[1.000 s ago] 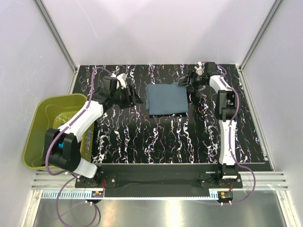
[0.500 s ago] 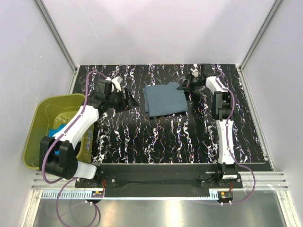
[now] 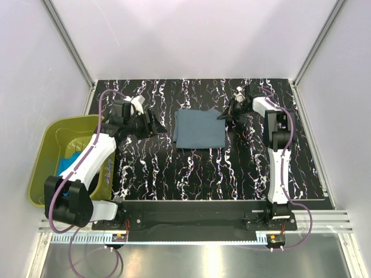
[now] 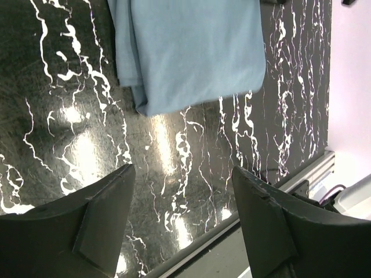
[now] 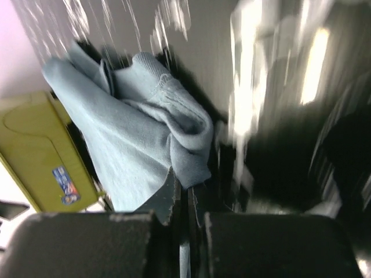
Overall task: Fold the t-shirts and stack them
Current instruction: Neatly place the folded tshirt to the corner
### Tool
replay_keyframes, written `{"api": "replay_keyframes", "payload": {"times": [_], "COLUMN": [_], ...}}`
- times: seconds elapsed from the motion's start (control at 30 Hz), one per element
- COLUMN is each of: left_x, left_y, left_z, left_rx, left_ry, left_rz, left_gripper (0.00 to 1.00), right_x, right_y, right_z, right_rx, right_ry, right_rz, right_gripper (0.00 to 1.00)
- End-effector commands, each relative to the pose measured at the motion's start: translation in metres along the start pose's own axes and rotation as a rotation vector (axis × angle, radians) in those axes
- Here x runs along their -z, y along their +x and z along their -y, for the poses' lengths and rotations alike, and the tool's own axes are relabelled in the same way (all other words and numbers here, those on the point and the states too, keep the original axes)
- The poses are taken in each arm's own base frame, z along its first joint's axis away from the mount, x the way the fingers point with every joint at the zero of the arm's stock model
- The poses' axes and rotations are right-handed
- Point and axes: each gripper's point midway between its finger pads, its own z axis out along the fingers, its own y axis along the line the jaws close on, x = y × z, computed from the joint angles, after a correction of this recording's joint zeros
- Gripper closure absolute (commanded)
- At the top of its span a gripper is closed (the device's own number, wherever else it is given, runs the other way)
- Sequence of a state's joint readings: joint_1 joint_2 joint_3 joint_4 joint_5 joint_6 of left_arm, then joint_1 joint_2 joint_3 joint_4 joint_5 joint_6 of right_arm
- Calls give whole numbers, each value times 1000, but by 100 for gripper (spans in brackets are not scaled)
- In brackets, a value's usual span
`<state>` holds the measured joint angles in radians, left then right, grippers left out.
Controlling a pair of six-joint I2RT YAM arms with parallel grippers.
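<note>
A slate grey-blue t-shirt (image 3: 200, 128), folded into a rectangle, lies in the middle of the black marbled table (image 3: 203, 174). My right gripper (image 3: 225, 116) sits at the shirt's right edge and is shut on a bunched fold of it; the right wrist view shows the grey-blue cloth (image 5: 133, 127) pinched between the closed fingers (image 5: 174, 194). My left gripper (image 3: 157, 123) hangs open just left of the shirt, apart from it. In the left wrist view the shirt (image 4: 185, 46) lies beyond the spread fingertips (image 4: 104, 214). A turquoise t-shirt (image 3: 72, 157) lies in the tub.
An olive-green plastic tub (image 3: 39, 162) stands off the table's left side beside the left arm, and it shows in the right wrist view as the green tub (image 5: 40, 150) too. Aluminium rails edge the table at the front; white walls close in the back and sides.
My right gripper closed on the grey-blue shirt's right edge and pulled it a little toward the near side. The left arm drew back slightly to the left, still open.
</note>
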<state>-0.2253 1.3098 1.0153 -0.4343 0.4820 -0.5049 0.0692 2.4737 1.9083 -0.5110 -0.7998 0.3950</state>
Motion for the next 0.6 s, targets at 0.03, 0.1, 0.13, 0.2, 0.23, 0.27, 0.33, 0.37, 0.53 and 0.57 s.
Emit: {"api": "replay_keyframes", "payload": {"times": [0.03,0.1,0.13,0.2,0.23,0.27,0.33,0.37,0.53,0.57], "left_x": [-1,-1,0,1,3,3,4,5,9,9], "left_y": [11,15,15,16,16,17,19,21,28,29], "left_z": [2,4,5,7,9,9,11,12,12,11], "left_rx": [-11,-9,-9,-12,-13,-12,-11,-9,-15,-13], "left_ry": [63,82,87,97,106,110,119,123,134,132], "left_rz": [-56,-69,-68,-68,-70,-74,-76,-81,-84,-84], "left_gripper": [27,27,27,28,28,28,28,28,29,29], "right_x": [19,18,28,32,42,46,62,65,107,118], "right_y": [42,70,72,91,100,102,101,106,107,102], "right_z": [-44,-38,-48,-38,-35,-36,-35,-28,5,15], "right_rx": [65,47,61,4,-21,-25,-25,-41,-83,-96], "right_ry": [25,48,49,69,105,120,181,213,428,468], "right_rz": [-22,-59,-30,-19,5,21,87,94,146,163], "right_gripper": [100,100,100,100,100,100,100,100,100,100]}}
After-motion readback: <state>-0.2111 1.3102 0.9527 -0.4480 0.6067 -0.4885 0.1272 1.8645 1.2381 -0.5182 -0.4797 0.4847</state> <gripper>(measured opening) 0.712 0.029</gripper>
